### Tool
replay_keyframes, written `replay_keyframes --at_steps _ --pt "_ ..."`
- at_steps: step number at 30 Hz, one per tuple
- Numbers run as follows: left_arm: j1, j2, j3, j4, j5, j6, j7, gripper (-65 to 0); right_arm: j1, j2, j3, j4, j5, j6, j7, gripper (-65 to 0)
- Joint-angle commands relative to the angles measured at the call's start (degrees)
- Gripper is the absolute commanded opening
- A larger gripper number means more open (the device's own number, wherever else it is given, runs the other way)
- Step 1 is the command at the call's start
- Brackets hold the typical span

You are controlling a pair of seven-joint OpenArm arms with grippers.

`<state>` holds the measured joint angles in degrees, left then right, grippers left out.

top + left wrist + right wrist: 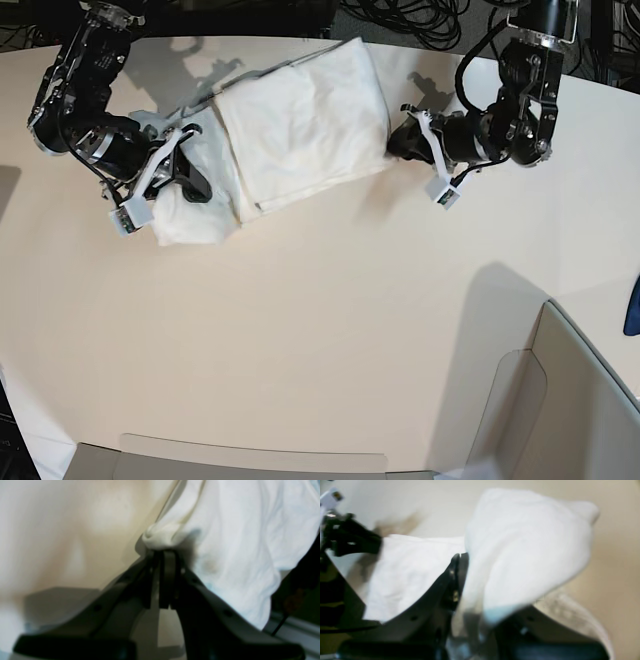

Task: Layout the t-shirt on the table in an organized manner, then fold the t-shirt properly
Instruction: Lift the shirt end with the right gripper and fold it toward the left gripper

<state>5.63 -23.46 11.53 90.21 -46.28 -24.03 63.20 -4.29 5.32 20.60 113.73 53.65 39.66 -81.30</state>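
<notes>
both end effectors, left (162, 555) and right (458, 557), clenched on the white t-shirt (300, 125); shirt half-spread on table (320, 330); folding remains

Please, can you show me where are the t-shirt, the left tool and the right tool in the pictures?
t-shirt (300, 125): base view, on the folded white middle panel.
left tool (162, 555): left wrist view, at its tips, pinching bunched fabric.
right tool (460, 557): right wrist view, at its tips, closed on the cloth edge.
</notes>
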Motion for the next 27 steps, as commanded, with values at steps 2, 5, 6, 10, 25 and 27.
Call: replay_keyframes --at_steps 2,5,6,10,25,27 --pt "-1.45 0.12 0.29 -2.26 5.45 1.66 3.66 -60.7 0.91 0.00 -3.33 0.95 1.69 0.34 1.30 -65.0" --pt "-3.47 0.21 0.29 -3.23 5.45 1.66 3.92 -60.7 0.82 -2.29 -6.67 0.77 -0.33 0.34 1.30 -65.0" --pt "-3.83 0.21 0.29 -3.23 5.45 1.66 3.92 -60.7 0.82 -3.17 -7.63 0.77 -2.00 0.34 1.30 -65.0" --pt "-4.53 0.21 0.29 -3.23 5.45 1.66 4.01 -60.7 1.09 -6.60 -12.64 0.68 -8.33 0.34 1.30 -65.0" --pt "-4.44 0.21 0.29 -3.23 5.45 1.66 3.48 -60.7 4.95 -12.22 -21.44 -14.17 -24.77 0.34 1.30 -65.0" --pt "-4.53 0.21 0.29 -3.23 5.45 1.66 3.48 -60.7 6.01 -12.22 -22.49 -17.34 -24.77 0.34 1.30 -65.0"
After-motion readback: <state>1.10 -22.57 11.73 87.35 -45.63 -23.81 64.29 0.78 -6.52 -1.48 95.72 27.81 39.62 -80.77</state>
